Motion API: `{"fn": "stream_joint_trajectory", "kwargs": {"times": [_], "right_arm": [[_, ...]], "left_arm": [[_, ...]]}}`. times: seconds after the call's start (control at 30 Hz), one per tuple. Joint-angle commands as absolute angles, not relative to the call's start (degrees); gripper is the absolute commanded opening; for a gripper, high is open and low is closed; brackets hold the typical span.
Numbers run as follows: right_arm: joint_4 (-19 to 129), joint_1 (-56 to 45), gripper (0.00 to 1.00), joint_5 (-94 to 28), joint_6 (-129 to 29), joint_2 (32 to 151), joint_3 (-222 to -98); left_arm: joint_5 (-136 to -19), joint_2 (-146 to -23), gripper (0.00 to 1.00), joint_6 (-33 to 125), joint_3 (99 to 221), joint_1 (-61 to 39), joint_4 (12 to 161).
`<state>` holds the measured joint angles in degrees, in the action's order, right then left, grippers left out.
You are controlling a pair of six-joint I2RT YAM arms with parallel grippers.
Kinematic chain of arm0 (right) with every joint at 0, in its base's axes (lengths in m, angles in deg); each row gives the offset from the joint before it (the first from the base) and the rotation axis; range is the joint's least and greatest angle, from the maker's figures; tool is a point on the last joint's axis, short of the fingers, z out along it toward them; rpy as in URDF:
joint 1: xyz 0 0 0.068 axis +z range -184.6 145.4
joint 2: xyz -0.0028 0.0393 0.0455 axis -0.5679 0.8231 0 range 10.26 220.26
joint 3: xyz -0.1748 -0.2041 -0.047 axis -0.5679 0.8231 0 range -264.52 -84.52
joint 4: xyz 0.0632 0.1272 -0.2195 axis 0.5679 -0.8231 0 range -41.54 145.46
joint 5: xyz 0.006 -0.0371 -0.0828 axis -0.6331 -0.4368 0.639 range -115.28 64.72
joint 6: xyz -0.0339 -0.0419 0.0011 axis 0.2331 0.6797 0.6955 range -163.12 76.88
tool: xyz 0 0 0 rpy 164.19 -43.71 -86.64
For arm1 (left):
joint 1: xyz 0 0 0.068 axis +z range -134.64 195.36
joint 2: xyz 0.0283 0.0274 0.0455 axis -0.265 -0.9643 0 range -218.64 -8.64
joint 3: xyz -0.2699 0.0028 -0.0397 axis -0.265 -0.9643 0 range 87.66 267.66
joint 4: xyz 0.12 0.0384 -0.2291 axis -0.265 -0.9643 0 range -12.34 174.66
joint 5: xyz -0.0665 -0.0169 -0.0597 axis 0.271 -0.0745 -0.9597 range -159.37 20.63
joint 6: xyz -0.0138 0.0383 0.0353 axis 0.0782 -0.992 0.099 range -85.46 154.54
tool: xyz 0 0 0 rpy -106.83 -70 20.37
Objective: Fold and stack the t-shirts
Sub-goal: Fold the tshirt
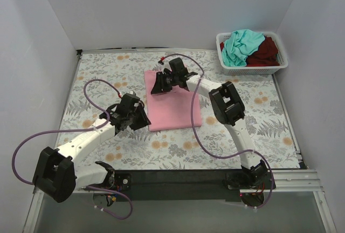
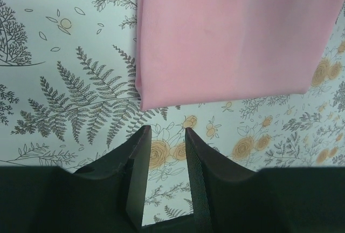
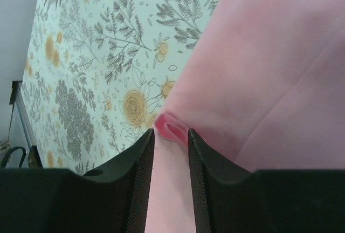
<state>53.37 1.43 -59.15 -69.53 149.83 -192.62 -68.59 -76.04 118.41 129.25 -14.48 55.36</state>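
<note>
The light pink t-shirt (image 1: 173, 102) lies folded into a flat rectangle on the floral tablecloth at mid-table. My left gripper (image 1: 142, 120) is open and empty just off its near left corner; in the left wrist view (image 2: 164, 130) the shirt's edge (image 2: 232, 33) lies a little ahead of the fingertips. My right gripper (image 1: 157, 85) is part open at the shirt's left edge, short of the far corner; in the right wrist view (image 3: 171, 131) the jaws straddle pink cloth (image 3: 269, 55), with a small bunched fold at the tips. The teal t-shirt (image 1: 240, 47) and the dark red t-shirt (image 1: 265, 52) lie crumpled in the basket.
A white slatted basket (image 1: 250, 72) stands at the far right corner of the table. White walls close in the left, back and right sides. Purple cables loop over both arms.
</note>
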Motion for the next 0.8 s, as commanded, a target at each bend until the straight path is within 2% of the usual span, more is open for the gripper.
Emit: {"fn": "stream_joint_trajectory", "kwargs": {"times": [0.0,0.1,0.2,0.33,0.43,0.6,0.77], "right_arm": [[54.93,-0.67,0.38,-55.70,-71.07,147.56,-193.52],[54.93,-2.16,0.39,-56.04,-69.40,140.27,-186.50],[58.09,-4.01,0.39,-59.11,-69.13,130.00,-173.77],[65.11,-7.26,0.39,-68.14,-71.94,115.42,-154.52],[68.55,-8.76,0.39,-73.09,-73.44,109.95,-143.17],[70.21,-10.16,0.39,-72.66,-71.77,107.47,-133.23],[73.56,-14.29,0.38,-72.92,-71.77,112.21,-127.86]], "left_arm": [[-69.28,-74.47,0.31,119.17,129.06,-14.61,55.21],[-72.00,-74.82,0.31,119.70,129.68,-14.61,56.70],[-74.72,-76.22,0.31,120.49,130.20,-14.52,59.95],[-78.50,-79.91,0.30,121.46,130.20,-14.17,67.41],[-81.67,-84.04,0.28,122.34,130.12,-13.73,71.54],[-82.90,-89.41,0.26,122.51,129.50,-12.06,73.58],[-82.81,-91.00,0.24,122.87,126.34,-8.64,73.67]]}}
